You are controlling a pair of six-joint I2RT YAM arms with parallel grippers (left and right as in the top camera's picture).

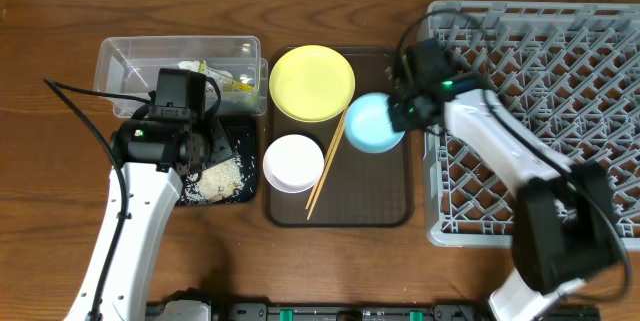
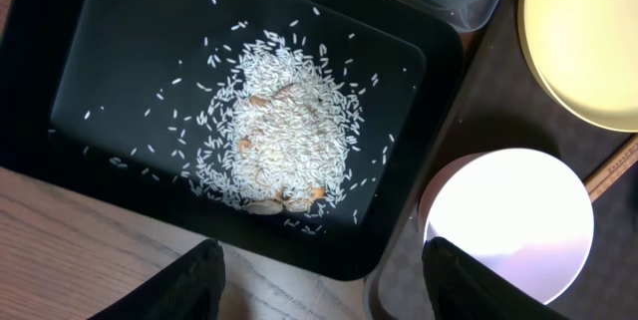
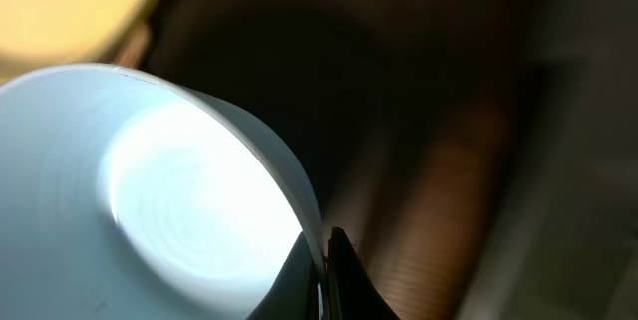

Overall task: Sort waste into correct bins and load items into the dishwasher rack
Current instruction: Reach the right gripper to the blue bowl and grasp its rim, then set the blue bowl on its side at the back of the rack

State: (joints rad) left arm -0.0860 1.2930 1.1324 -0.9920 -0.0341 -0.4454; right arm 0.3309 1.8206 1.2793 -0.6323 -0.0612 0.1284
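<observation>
Wood-grain brown table (image 1: 330, 271) fills the overhead view to its edges. The large grey plastic pegged dishwasher rack (image 1: 560, 81) is cut off at the right edge. From above, the left arm covers part of the shallow black rectangular tray (image 2: 90, 51). The right wrist view is dark and blurred.

Whitish rice scraps (image 2: 284, 136) lie heaped in the black tray. The clear rectangular plastic tub (image 1: 125, 61) holds the crumpled yellow-green wrapper (image 1: 215, 73). The dark brown serving tray (image 1: 380, 191) bears the round yellow plate (image 1: 312, 83), the white bowl (image 1: 293, 163) and the thin wooden chopsticks (image 1: 325, 171).

The left gripper (image 2: 324, 260) hangs over the black tray with its fingers spread wide, holding nothing. The right gripper (image 3: 324, 270) pinches the rim of the light blue bowl (image 3: 150, 210) over the serving tray's right edge, just beside the rack.
</observation>
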